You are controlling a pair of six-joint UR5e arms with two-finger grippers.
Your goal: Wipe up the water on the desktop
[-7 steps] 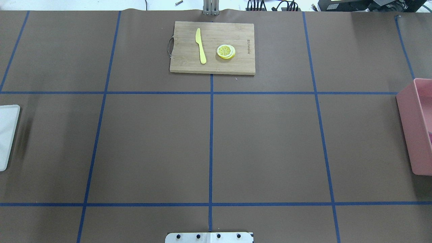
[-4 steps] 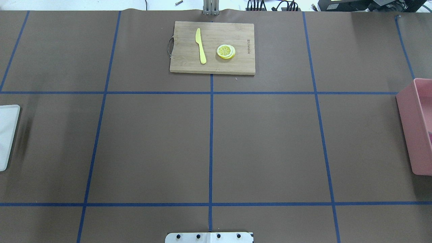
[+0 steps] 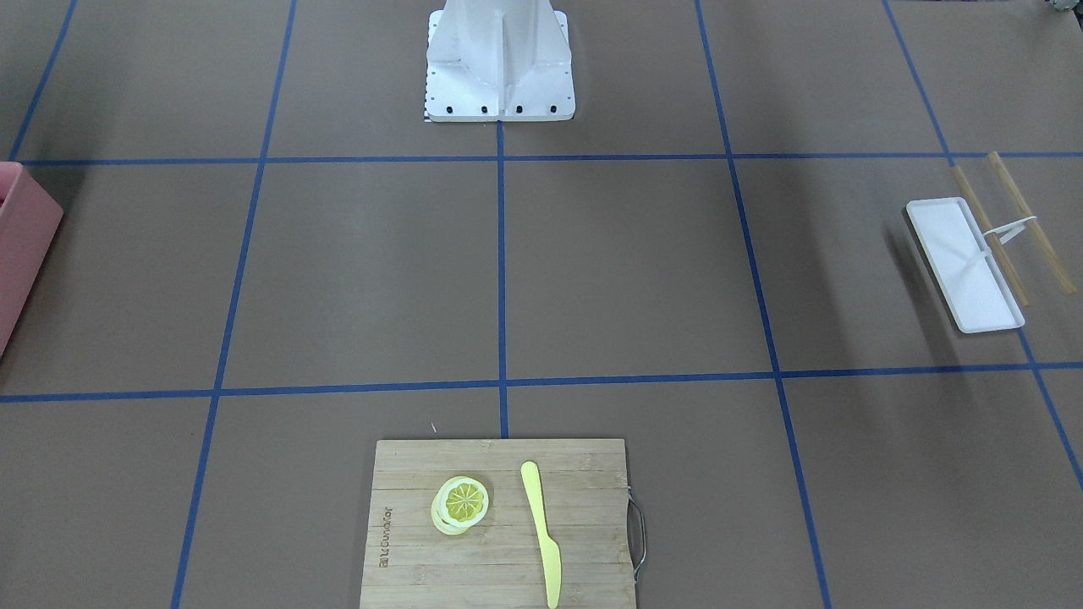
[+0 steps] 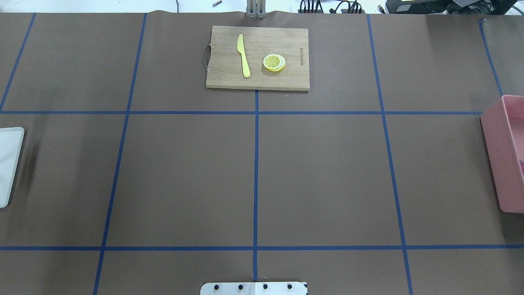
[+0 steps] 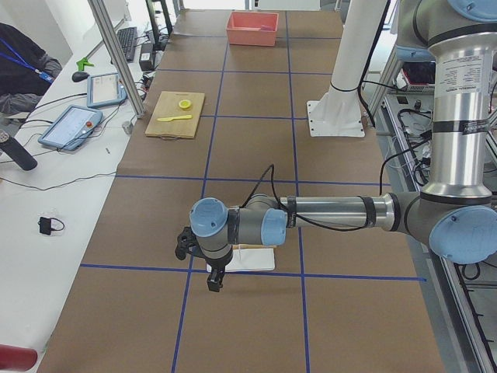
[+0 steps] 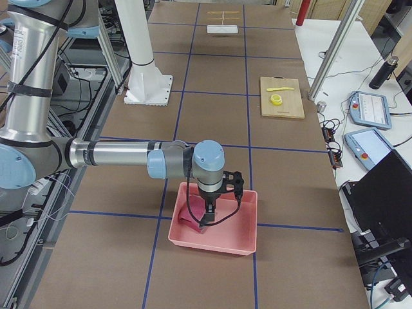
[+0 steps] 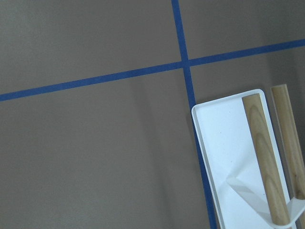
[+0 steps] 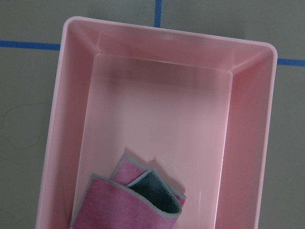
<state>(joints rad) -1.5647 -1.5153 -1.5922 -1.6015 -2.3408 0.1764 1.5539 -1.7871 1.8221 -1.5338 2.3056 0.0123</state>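
- R claw (image 6: pixel 207 217) over pink bin (image 8: pixel 66 119), folded pink cloth (image 8: pixel 114 200) below it; wide/narrow: can't tell.
- L claw (image 5: pixel 211 276) near white tray (image 7: pixel 224 138) w/ wooden sticks (image 7: pixel 263 157); state: can't tell.
- Brown surface (image 4: pixel 327 176) under both claws; cutting board (image 4: pixel 258 57) well apart.

Made of shiny silver tubes (image 5: pixel 330 211), grey joints (image 5: pixel 247 227) with round blue caps (image 5: pixel 208 217), thin black cables (image 5: pixel 272 165), white stand (image 3: pixel 499 59).

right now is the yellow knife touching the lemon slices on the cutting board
Apart. The overhead view shows a strip of bare cutting board between the yellow knife and the lemon slices. The front-facing view shows the same gap.
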